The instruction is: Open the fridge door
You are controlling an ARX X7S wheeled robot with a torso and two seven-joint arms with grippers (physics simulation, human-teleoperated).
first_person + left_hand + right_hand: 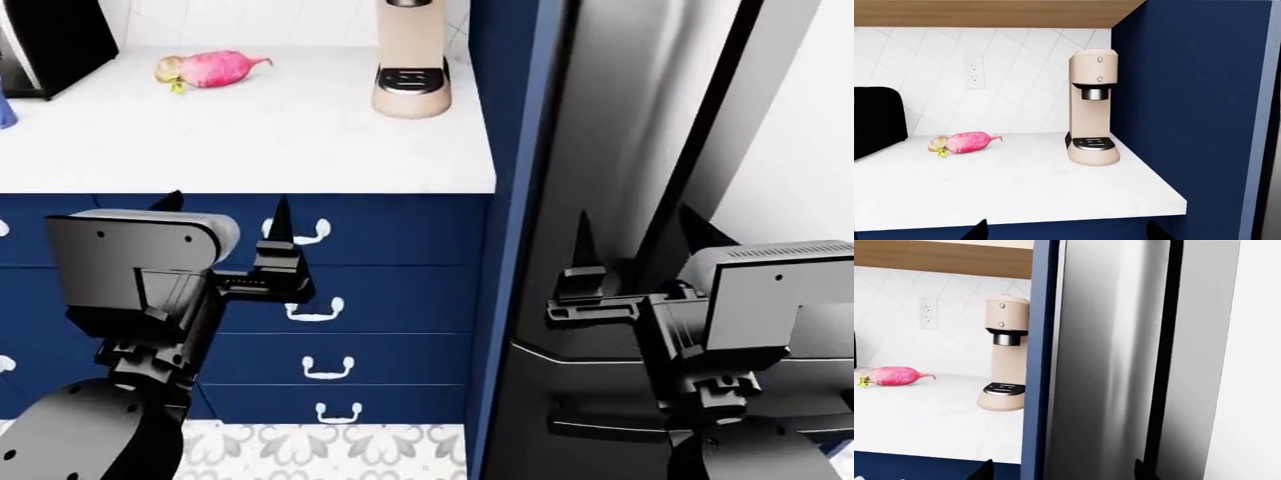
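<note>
- The fridge door [627, 130], a tall brushed-steel panel with a long black vertical bar handle [701, 140], stands directly in front of the right gripper [638, 250]; in the head view the bar rises between the two dark fingertips, but I cannot tell if they touch it.
- The right gripper's jaws stand apart, holding nothing; one pointed fingertip [582, 240] lies over the steel face, the other just beside the handle.
- In the right wrist view the same door [1111, 360] fills the middle, and its black handle [1162, 355] runs down close to one fingertip [1141, 469] at the frame's edge.
- On the far side of the handle from the gripper there is only a strip of the steel front and then a plain white surface [1254, 365], so this side looks free.
- On the other side the door's dark edge meets a navy blue side panel [514, 200] of the cabinet, with almost no gap between them.
- Below the right gripper a dark seam crosses the steel front.
- The left gripper [224, 218] is well apart from the door, in front of the navy cabinet drawers with white handles [315, 312]; its fingers are spread and empty.
- Beyond the left gripper is the white marble countertop [1021, 185], whose front edge is straight and whose end stops at the navy panel.
- On it stand a beige coffee machine [1093, 107] close to the panel and a pink radish-like vegetable [967, 142] further away.
</note>
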